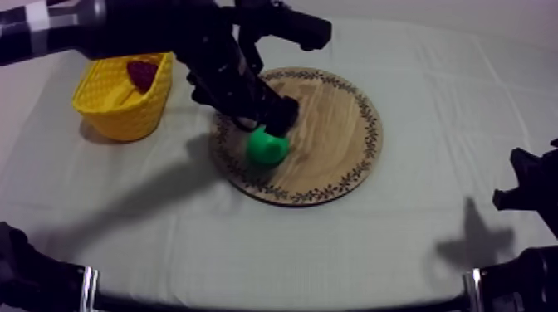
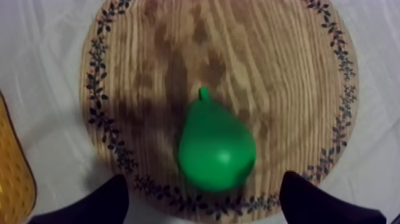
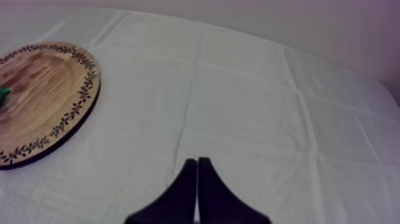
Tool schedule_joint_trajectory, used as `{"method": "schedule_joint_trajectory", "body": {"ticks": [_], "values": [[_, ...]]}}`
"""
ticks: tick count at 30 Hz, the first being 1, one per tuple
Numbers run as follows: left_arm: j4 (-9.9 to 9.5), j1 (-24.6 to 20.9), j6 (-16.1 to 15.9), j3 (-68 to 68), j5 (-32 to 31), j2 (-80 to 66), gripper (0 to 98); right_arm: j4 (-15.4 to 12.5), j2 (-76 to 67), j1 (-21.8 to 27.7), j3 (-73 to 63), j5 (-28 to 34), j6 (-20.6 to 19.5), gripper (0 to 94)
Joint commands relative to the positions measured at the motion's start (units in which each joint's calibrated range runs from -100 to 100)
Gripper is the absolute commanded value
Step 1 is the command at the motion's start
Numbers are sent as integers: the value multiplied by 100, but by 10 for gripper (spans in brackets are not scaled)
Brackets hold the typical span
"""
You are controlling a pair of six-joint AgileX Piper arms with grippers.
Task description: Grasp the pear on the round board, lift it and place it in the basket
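Note:
A green pear (image 1: 267,147) lies on the near-left part of the round wooden board (image 1: 332,124). My left arm reaches in from the upper left, and my left gripper (image 1: 278,116) hangs just above the pear. In the left wrist view the pear (image 2: 215,146) lies on the board (image 2: 268,71), stem pointing away, between my left gripper's (image 2: 205,208) wide-apart fingers (image 2: 101,205); it is open, holding nothing. The yellow basket (image 1: 112,108) stands left of the board. My right gripper (image 3: 196,190) is shut as a narrow wedge over bare cloth, low at the right (image 1: 527,187).
A small red fruit (image 1: 143,73) lies inside the basket. The basket's rim (image 2: 12,173) shows beside the board in the left wrist view. From the right wrist, the board (image 3: 41,95) lies well off, with a sliver of pear (image 3: 3,93) on it.

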Motion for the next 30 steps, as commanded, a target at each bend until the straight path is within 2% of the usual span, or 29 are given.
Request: {"method": "schedule_joint_trajectory", "body": {"ticks": [1,30], "values": [[-2,-10,25,-107,10,211,962,5,1,1,5,4,-1,5],[42,24,71,-1139,150,1758,838,5,1,1,5,4,-1,5]]}}
